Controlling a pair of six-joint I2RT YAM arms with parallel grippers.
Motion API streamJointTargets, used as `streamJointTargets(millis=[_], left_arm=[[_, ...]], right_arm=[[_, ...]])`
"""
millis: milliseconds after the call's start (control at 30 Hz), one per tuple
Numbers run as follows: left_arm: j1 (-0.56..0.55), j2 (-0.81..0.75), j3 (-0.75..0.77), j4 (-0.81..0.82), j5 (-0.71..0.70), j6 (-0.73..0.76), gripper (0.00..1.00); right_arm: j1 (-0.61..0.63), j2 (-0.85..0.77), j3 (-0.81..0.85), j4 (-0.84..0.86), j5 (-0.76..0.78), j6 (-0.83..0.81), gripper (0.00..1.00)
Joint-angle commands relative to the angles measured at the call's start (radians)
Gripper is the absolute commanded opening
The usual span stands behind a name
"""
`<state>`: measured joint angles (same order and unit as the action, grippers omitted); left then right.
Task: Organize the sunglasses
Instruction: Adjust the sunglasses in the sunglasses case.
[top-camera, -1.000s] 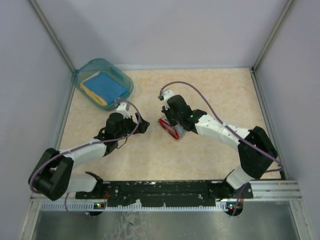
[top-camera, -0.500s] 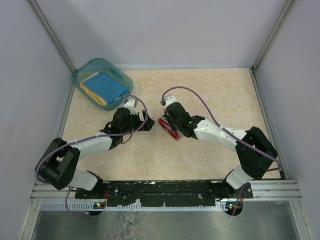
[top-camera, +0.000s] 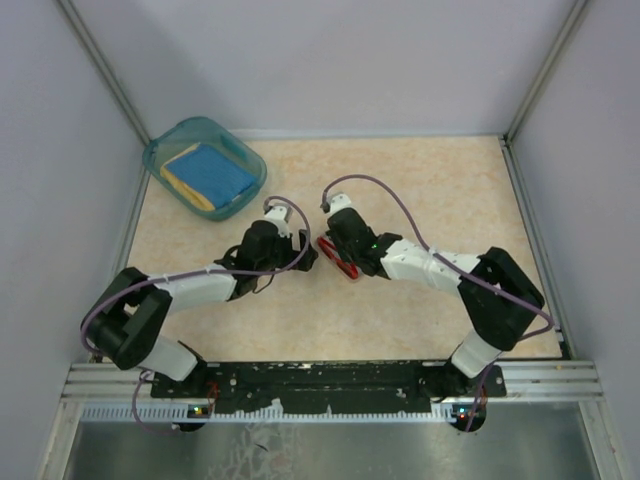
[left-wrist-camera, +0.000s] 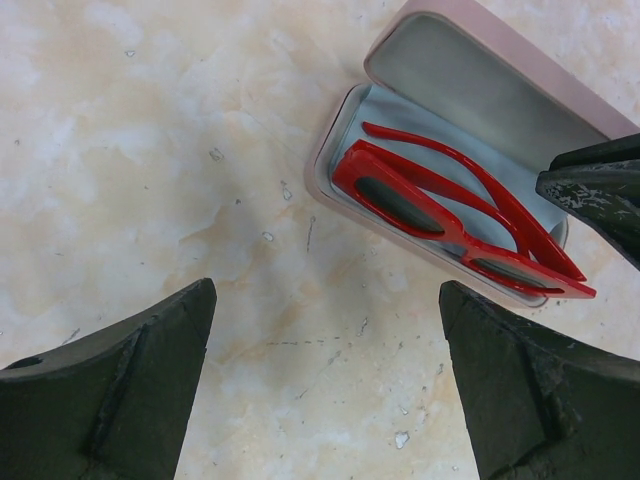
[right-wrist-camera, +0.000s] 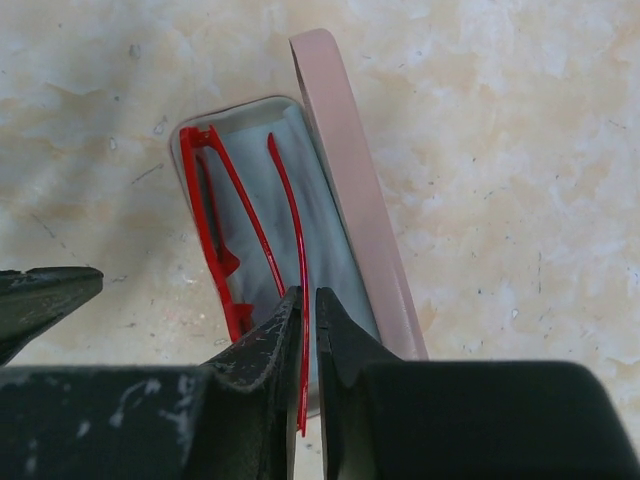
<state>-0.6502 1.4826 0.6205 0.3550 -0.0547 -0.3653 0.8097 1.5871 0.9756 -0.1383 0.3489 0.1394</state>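
Sunglasses (left-wrist-camera: 400, 203) sat in the open case (right-wrist-camera: 345, 180) with the right gripper (right-wrist-camera: 308, 330) nearly shut above them, holding nothing; the left gripper (left-wrist-camera: 325, 380) gaped empty.

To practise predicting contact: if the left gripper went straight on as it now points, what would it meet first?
Probably the bare table just short of the open pink case; travelling flatter, the left gripper would strike the case's near rim, where the sunglasses lie. Depth is unclear.
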Motion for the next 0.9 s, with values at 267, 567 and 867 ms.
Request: streamJointTargets(millis=[267,567,867], left_arm=[[-0.026,-0.007,-0.046,0.093,-0.030,-0.020,0.98],[-0.037,0.002,-0.086,0.171,-0.031,-0.045,0.98],[-0.061,0.022,-0.096,0.212,-0.022,-0.063,0.98]], right_arm=[[0.008,0.057,0.029,0.049,0.063,0.066,0.08],[0.006,0.101,0.042,0.051,0.081,0.080,0.06],[0.006,0.089,0.039,0.058,0.089,0.079,0.04]])
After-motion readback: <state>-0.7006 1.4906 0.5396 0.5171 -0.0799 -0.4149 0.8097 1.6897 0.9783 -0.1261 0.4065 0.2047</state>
